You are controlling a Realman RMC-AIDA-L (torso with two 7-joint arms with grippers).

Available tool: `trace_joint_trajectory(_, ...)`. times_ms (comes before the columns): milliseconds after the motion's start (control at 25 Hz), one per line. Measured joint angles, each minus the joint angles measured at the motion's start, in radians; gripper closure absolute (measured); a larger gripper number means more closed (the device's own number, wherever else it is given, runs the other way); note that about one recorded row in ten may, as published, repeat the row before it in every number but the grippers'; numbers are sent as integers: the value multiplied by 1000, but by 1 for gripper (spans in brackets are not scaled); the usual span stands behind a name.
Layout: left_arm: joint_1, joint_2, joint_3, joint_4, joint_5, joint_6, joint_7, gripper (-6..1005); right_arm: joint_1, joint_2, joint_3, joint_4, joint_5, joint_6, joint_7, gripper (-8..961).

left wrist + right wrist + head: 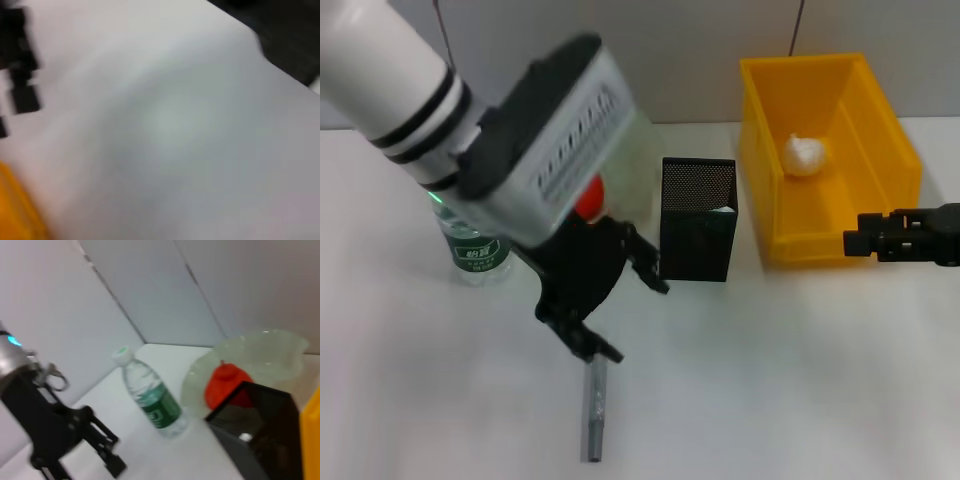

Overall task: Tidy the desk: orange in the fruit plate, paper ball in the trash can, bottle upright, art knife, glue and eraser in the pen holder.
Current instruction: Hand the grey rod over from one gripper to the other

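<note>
**Left gripper spread above the art knife; most items already in place**

Nearest the robot, the grey art knife (594, 410) lies flat on the white table (770, 380), pointing away from the front edge, with bare surface on both sides. Just above its far end hangs the left gripper (625, 305), its black fingers (645, 268) spread wide and holding nothing. To the robot's left stands the bottle (475, 245), upright, partly hidden by the left arm; in the right wrist view the bottle (152, 400) stands apart from the other things.

Beyond the gripper, the pen holder (698, 220) stands just to the right of it, a narrow gap separating it from the trash can (825, 150). The paper ball (805, 155) rests inside the can. The right gripper (865, 240) hovers at the can's near right corner; its fingers are apart.

Farthest back, the orange (227, 385) sits in the fruit plate (270, 352), behind and to the left of the holder.
</note>
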Motion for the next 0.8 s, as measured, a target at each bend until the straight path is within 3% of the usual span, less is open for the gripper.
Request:
trace_joint_trajectory(40, -11, 14, 57, -4, -11, -4, 51, 270, 6, -2, 1, 0, -3, -17, 8, 255)
trace_joint_trajectory(120, -17, 26, 84, -6, -26, -6, 71, 271, 14, -4, -2, 2, -6, -19, 19, 256)
trace_joint_trajectory(160, -25, 50, 136, -10, -56, -11, 116, 271, 17, -5, -3, 6, -7, -19, 21, 256)
trace_joint_trajectory(240, -30, 58, 177, -10, -69, -15, 167, 271, 25, -11, 0, 18, -8, -19, 24, 256)
trace_joint_trajectory(440, -36, 57, 249, -12, -71, -45, 277, 272, 39, -23, 5, 35, -5, -16, 43, 257)
trace_joint_trajectory(800, -32, 53, 367, -21, -48, -122, 394, 273, 54, -26, 6, 50, -11, 1, 49, 256)
